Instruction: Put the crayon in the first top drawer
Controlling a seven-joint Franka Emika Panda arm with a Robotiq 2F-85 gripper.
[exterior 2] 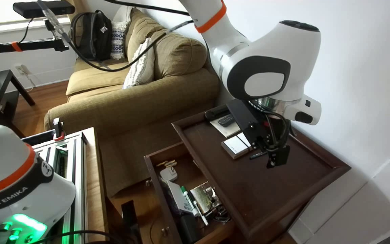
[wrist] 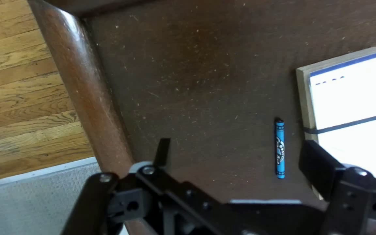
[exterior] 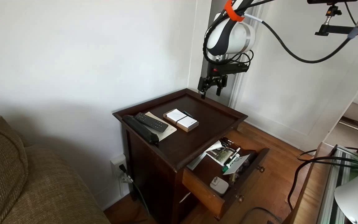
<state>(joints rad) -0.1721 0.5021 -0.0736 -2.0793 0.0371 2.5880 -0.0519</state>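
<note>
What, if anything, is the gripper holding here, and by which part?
Nothing is held. The gripper is open above the side table, where the blue crayon lies untouched.

A sofa [exterior 2: 137,101], throw pillows [exterior 2: 144,70] and remote control [exterior: 151,122] show a home.

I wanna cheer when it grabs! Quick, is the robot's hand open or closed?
The hand: open, holding nothing; the blue crayon lies on the tabletop.

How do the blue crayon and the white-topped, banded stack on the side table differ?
The crayon is slim and rod-shaped; the stack is broad and blocky. The crayon is mostly blue; the stack's top is mostly white, crossed by a dark band. Both lie on the tabletop.
</note>
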